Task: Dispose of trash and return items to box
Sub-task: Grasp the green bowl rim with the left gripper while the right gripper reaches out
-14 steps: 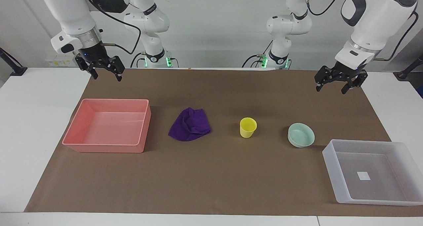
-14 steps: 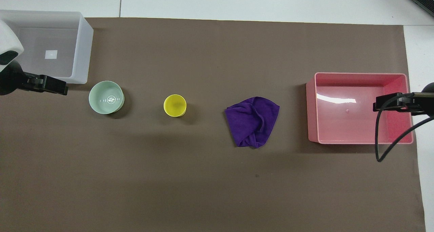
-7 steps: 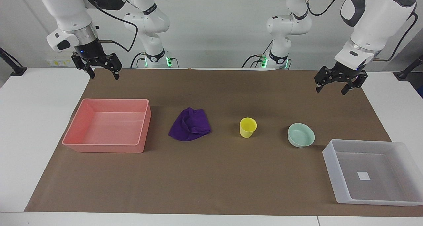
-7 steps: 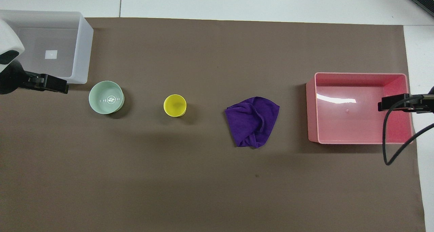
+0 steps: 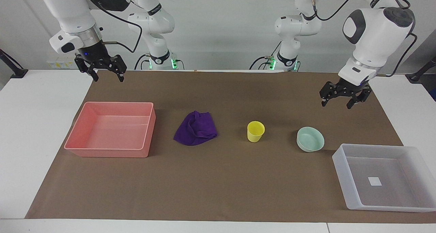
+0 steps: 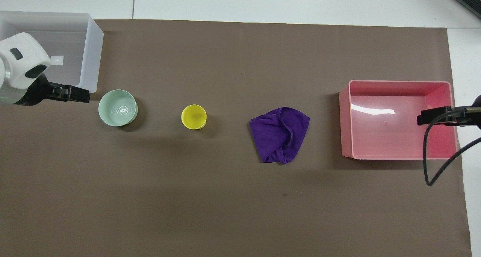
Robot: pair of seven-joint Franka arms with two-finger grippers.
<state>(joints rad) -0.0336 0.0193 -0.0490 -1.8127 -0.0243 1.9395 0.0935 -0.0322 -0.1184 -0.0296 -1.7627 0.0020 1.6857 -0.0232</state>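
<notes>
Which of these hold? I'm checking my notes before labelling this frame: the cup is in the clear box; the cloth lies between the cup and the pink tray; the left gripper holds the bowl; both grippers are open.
1. The cup is in the clear box. False: it stands on the mat, between the cloth and the bowl.
2. The cloth lies between the cup and the pink tray. True.
3. The left gripper holds the bowl. False: it hangs open in the air, holding nothing.
4. Both grippers are open. True: the right gripper is open too.
</notes>
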